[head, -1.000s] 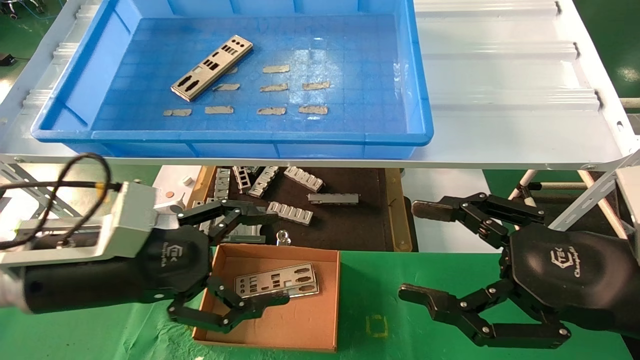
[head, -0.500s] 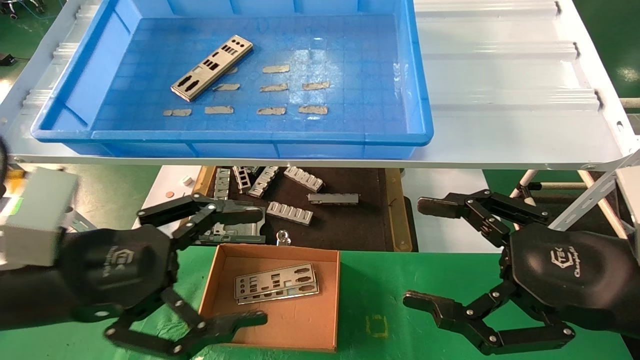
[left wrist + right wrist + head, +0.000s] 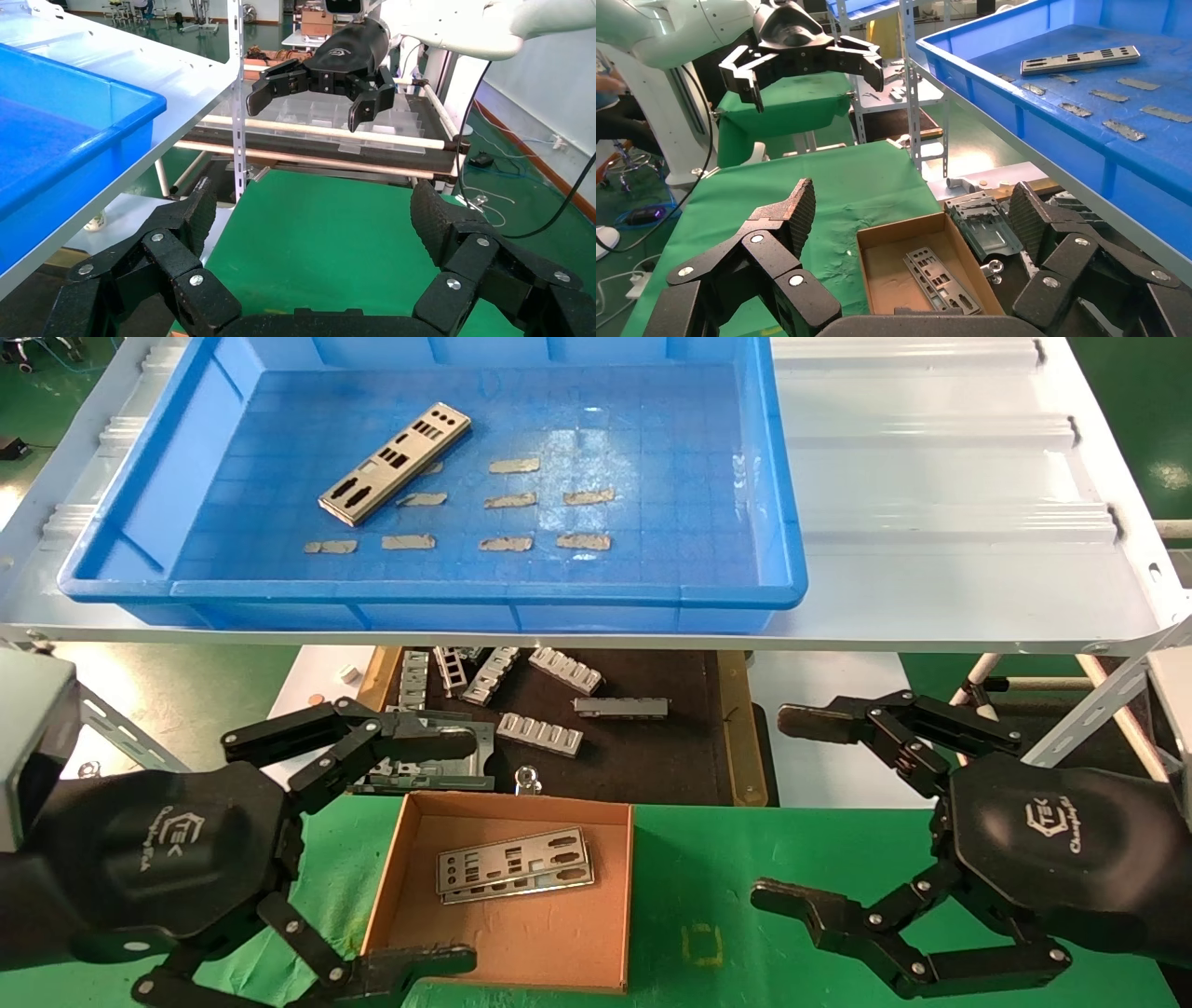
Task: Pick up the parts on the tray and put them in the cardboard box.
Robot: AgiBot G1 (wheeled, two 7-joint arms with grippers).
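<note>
One silver punched plate (image 3: 395, 457) lies at an angle in the blue tray (image 3: 782, 570) on the shelf; it also shows in the right wrist view (image 3: 1079, 60). Two more plates (image 3: 515, 865) lie stacked in the brown cardboard box (image 3: 615, 896), also seen in the right wrist view (image 3: 940, 279). My left gripper (image 3: 447, 850) is open and empty, just left of the box with its fingertips over the box's left side. My right gripper (image 3: 782, 808) is open and empty over the green table, right of the box.
Several grey tape-like patches (image 3: 507, 501) dot the tray floor. Ribbed grey brackets (image 3: 540, 733) lie on the dark mat (image 3: 652, 756) below the pale ridged shelf (image 3: 931, 477). A flat metal frame (image 3: 438, 756) lies behind the box. Green cloth (image 3: 698, 896) covers the table.
My left gripper has drawn back to the left from over the box, open, leaving the plates lying in it. The right gripper has barely moved.
</note>
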